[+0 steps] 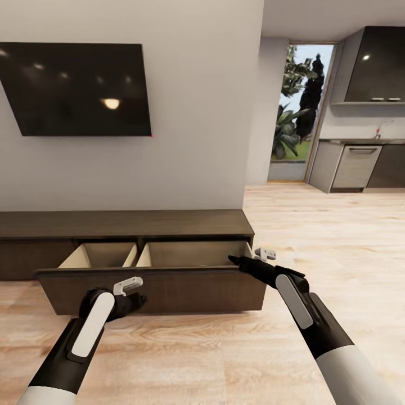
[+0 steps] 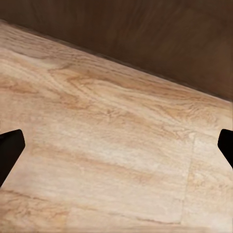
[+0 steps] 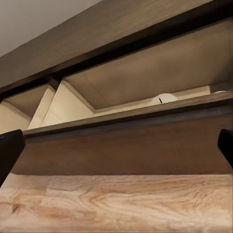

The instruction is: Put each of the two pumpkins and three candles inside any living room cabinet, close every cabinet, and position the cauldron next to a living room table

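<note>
Dark-brown wood cabinet runs along the wall under a black TV, its wide drawer pulled out w/ pale compartments. Left gripper hangs low by the drawer front, fingers spread, holding nothing. Right gripper at the drawer's right corner, fingers released. Small pale rounded object peeks inside; can't identify.

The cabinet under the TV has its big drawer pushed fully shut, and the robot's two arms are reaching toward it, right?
Not quite. The cabinet's drawer is pulled out, not shut: the head view shows its pale interior open from above. The rest holds: the left gripper is low by the drawer front and the right gripper is at its right end.
</note>
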{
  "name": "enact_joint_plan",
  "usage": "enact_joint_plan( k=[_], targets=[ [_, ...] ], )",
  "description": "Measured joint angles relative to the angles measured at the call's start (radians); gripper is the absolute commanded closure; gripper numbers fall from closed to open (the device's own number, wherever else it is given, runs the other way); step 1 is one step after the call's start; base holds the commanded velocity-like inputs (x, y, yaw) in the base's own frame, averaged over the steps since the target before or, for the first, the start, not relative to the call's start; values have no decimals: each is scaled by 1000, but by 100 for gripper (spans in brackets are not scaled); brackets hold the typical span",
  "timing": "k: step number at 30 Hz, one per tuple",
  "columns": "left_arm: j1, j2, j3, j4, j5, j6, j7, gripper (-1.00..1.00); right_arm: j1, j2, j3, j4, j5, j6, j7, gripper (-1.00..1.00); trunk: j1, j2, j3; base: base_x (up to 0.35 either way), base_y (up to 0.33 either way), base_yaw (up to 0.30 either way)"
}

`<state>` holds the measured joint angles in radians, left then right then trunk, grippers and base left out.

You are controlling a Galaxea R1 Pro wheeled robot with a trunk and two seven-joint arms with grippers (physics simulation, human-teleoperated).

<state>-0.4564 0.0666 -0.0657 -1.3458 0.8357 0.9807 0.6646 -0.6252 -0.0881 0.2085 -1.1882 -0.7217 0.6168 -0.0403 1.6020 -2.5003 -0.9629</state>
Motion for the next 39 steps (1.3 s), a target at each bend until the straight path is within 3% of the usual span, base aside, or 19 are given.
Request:
enact_joint_plan(
  k=[10,16,26,30,33,37,39],
  targets=[
    [0,-1,-3,5,-3,-2,4,-100,0,1,1,58,3,4,0,-100,5,-2,-39,-1,0,0],
    [0,-3,-9,7,-6,-44,4,-100,0,0,2,79,10,7,-5,-100,8,-4,-62,-101,0,0],
    [0,-3,-59,11,-22,-84,3,-100,19,0,7,100,14,-24,0,-100,12,-6,-101,-80,0,0],
    [0,3,-111,25,-23,-144,3,-100,35,2,79,140,22,-104,-5,-100,14,-7,-116,-2,0,0],
    [0,5,-146,50,-38,-203,3,-100,38,4,144,222,27,-192,-8,-100,15,-8,-128,0,0,0],
    [0,-3,-187,103,-131,-305,-2,-100,38,5,211,360,28,-373,-9,-100,17,-9,-143,0,0,0],
    [0,-5,-211,137,-158,-371,-4,-100,38,7,231,413,27,-445,-8,-100,18,-9,-151,0,0,0]
  ],
)
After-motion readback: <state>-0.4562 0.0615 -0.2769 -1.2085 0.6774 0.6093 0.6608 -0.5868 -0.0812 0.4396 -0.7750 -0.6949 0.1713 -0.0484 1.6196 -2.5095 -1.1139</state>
